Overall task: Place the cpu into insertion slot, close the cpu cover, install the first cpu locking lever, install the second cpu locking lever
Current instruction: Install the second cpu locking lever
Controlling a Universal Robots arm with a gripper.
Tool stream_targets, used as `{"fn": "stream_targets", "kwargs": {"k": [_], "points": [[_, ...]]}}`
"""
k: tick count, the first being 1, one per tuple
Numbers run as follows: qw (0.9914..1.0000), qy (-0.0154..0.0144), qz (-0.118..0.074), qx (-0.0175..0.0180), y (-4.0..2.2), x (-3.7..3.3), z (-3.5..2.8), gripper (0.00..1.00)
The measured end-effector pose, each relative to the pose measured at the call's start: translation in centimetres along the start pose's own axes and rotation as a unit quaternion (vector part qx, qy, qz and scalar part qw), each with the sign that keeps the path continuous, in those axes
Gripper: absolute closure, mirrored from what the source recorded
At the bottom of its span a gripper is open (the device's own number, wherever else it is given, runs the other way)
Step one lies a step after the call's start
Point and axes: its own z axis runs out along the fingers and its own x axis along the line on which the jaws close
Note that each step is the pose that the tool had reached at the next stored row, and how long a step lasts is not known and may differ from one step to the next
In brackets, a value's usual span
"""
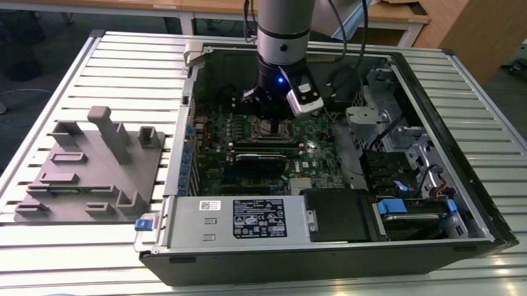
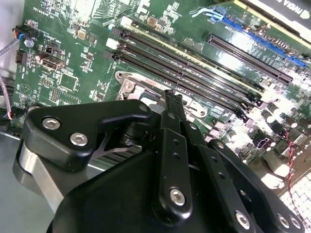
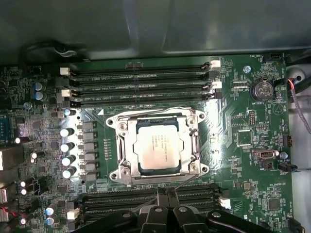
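The arm's gripper (image 1: 270, 106) hangs inside the open computer case (image 1: 461, 154), directly above the motherboard (image 3: 243, 131) region that carries the insertion slot (image 3: 127, 162). In the first wrist view the cpu (image 3: 160, 149) lies flat and square inside that socket, silver-grey top facing up, so the seating step appears done. The cpu cover (image 3: 194, 145) lies down around the chip as a metal frame, its cut-out leaving the chip top exposed; this reads as closed. A thin locking lever (image 3: 182, 182) runs along the socket edge nearest the gripper (whether it is latched under its hook cannot be told). The gripper fingers (image 3: 165, 206) are drawn together into a narrow tip and hold nothing, a posture suited to pushing a slim lever rather than grasping. The tip sits just beside the memory slots (image 3: 146, 196) next to the socket. A grey fixture tray (image 1: 82, 179) rests outside the case, toward the exterior view's left.
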Motion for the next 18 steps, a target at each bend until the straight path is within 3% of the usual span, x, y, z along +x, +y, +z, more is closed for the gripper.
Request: {"fn": "stream_targets", "kwargs": {"k": [18], "points": [[1.00000, -0.0010, 0.000, -0.0001, -0.80, 1.09, 0.31, 0.90]]}}
